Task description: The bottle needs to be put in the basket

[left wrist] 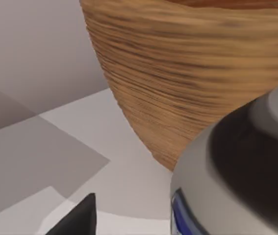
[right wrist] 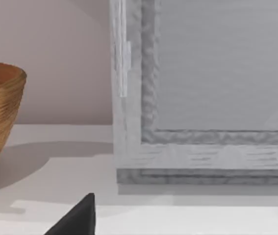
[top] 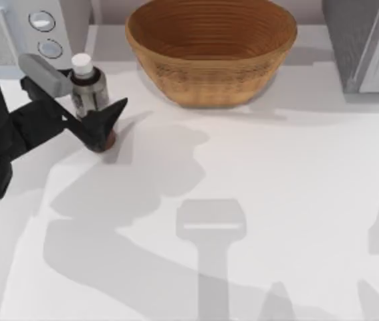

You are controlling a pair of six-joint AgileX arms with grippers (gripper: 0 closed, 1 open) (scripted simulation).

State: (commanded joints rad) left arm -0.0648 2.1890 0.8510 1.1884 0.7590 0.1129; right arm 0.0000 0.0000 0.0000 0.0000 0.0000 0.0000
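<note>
Bottle: small reddish-brown bottle with silver label and white cap [top: 87,87], upright on the white bench [top: 256,200], upper left of the top view.
Left end effector [top: 85,100]: fingers straddle the bottle's body, still open around it for a side grasp that leaves the cap clear.
Basket: large round tan wicker basket [top: 210,50], upper centre, just beside the bottle, so only a short lift is needed.
Right end effector: cannot tell its state; a dark fingertip [right wrist: 77,218] faces a grey appliance [right wrist: 202,93].

Bright even light; soft grey arm shadows across table [top: 296,200].
</note>
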